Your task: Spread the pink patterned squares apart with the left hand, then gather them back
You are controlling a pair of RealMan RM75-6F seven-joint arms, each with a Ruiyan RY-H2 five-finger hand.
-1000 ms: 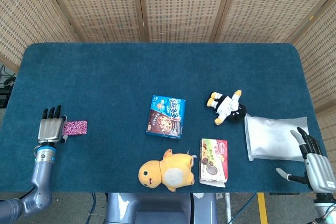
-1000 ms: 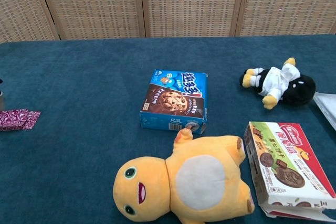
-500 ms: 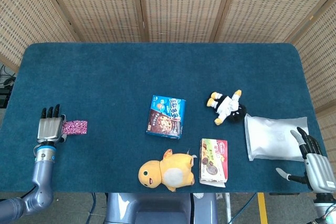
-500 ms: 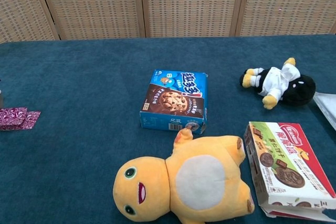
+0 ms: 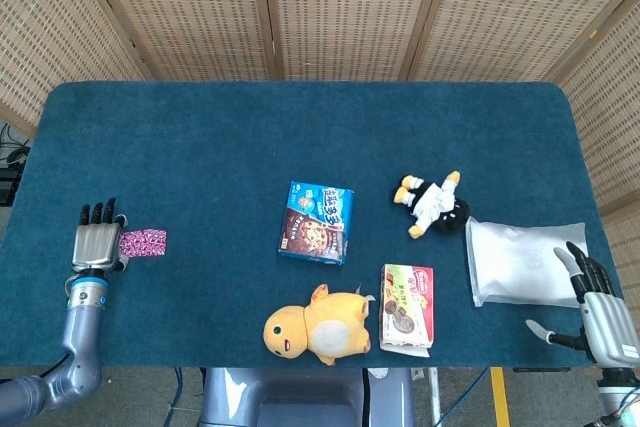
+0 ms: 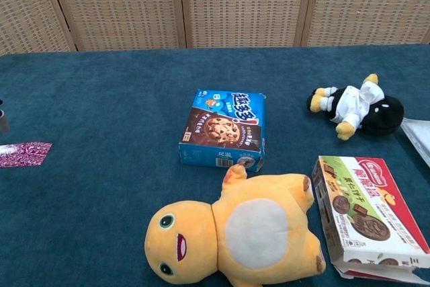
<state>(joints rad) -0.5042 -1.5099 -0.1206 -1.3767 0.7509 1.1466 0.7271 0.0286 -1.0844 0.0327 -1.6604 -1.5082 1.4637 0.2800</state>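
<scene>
Squares (image 5: pixel 143 243) are lain flat just beside the left hand (image 5: pixel 96 244), whose fingers are extended and empty, placed for spreading.

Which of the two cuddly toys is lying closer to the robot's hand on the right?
The black-and-white plush, beside the white bag; the right hand sits just past that bag. The yellow plush lies farther left.

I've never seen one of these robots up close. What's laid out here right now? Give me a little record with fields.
Surface: table with dark blue cloth
Task item: pink patterned squares, a small bunch near the left edge
Left hand: flat, fingers extended, right beside the squares
Right hand: fingers apart, holding nothing, beside the white bag
Middle: blue cookie box, yellow plush, second cookie box
Further right: black-and-white plush
</scene>
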